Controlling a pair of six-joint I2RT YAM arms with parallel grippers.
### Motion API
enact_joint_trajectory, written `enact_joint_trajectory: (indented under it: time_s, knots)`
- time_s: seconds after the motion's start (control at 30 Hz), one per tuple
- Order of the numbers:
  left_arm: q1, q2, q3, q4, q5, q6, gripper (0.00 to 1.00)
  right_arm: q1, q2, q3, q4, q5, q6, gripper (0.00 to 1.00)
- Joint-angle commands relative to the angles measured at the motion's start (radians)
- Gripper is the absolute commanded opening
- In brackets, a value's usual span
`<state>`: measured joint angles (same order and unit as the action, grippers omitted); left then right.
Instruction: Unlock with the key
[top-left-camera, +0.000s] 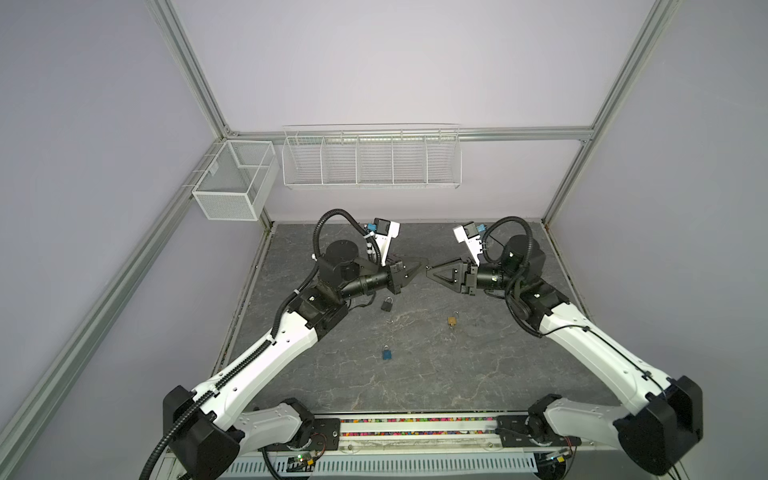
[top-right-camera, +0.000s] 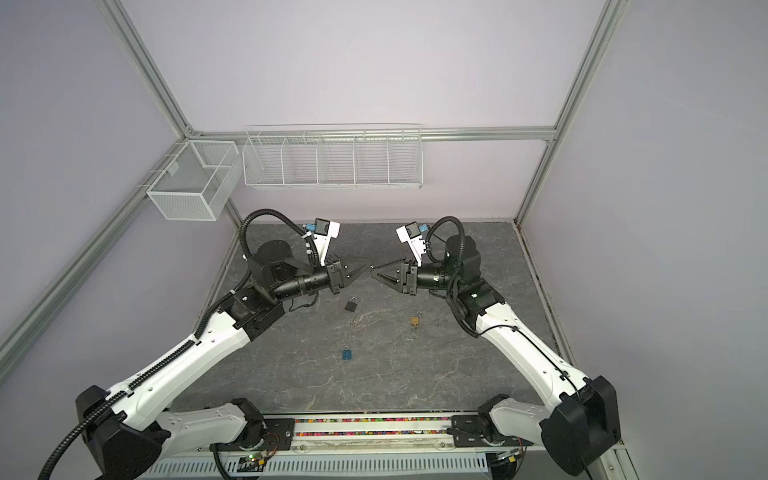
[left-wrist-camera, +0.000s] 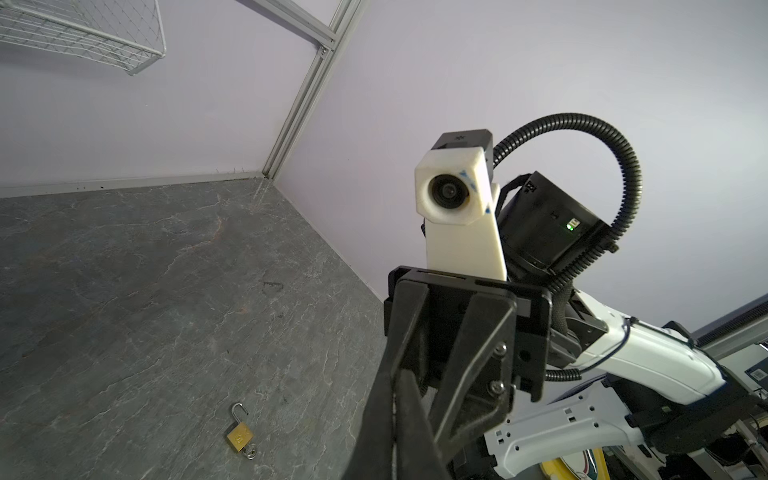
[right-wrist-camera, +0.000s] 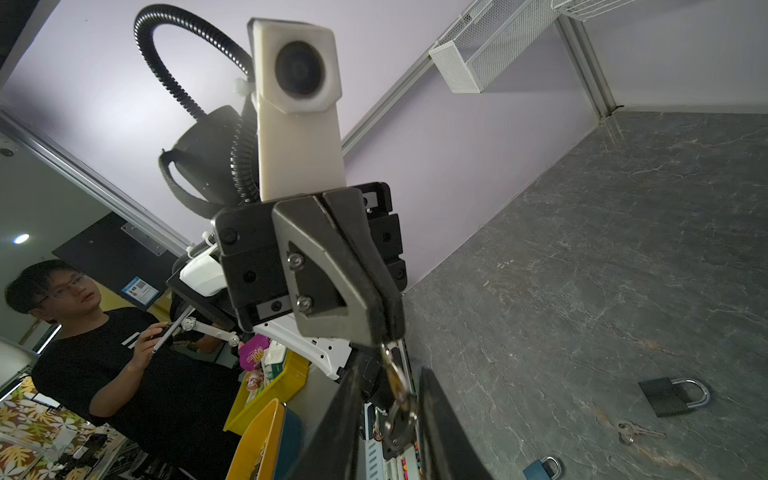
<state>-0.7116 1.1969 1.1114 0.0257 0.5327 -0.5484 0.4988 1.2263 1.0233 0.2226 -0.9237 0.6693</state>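
At twelve o'clock across my grey marbled table (top-left-camera: 457, 374) a white wire rack (top-left-camera: 371, 166) of five compartments hangs on the lilac wall, with a white mesh basket (top-left-camera: 224, 203) at ten o'clock. My right wrist view catches a person in a black T-shirt (right-wrist-camera: 104, 353) near yellow bins (right-wrist-camera: 286, 374).

In both top views the key (top-left-camera: 427, 267) is too small to make out. In the right wrist view the left hand (right-wrist-camera: 377, 338) covers one end of it, and the view's edge cuts off the blue padlock (right-wrist-camera: 539, 469).
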Motion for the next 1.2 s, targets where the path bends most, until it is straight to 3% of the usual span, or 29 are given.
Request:
enact_joint_trajectory:
  time_s: [0.0, 0.47, 0.83, 0.87, 0.93, 1.03, 1.17]
  knots:
    - [0.006, 0.0, -0.005, 0.019, 0.018, -0.001, 0.0, -0.005, 0.006, 0.009, 0.033, -0.027, 0.004, 0.24]
    - [0.009, -0.007, -0.01, 0.009, 0.016, 0.009, 0.0, -0.008, 0.006, 0.01, 0.04, -0.03, -0.006, 0.06]
    - [0.03, -0.018, -0.021, 0.027, 0.02, 0.001, 0.0, -0.01, -0.005, 0.026, -0.025, -0.013, -0.04, 0.06]
    - [0.033, -0.018, -0.021, 0.025, 0.021, -0.004, 0.02, -0.009, -0.004, 0.035, -0.063, 0.008, -0.055, 0.06]
    - [0.051, -0.022, -0.021, 0.019, 0.02, -0.023, 0.28, -0.011, 0.0, 0.049, -0.127, 0.031, -0.078, 0.06]
    - [0.076, -0.047, -0.04, 0.033, 0.011, -0.063, 0.48, -0.013, 0.007, 0.061, -0.193, 0.061, -0.097, 0.06]
    - [0.081, -0.09, -0.056, -0.028, -0.063, -0.077, 0.56, -0.013, 0.004, 0.075, -0.321, 0.138, -0.15, 0.06]
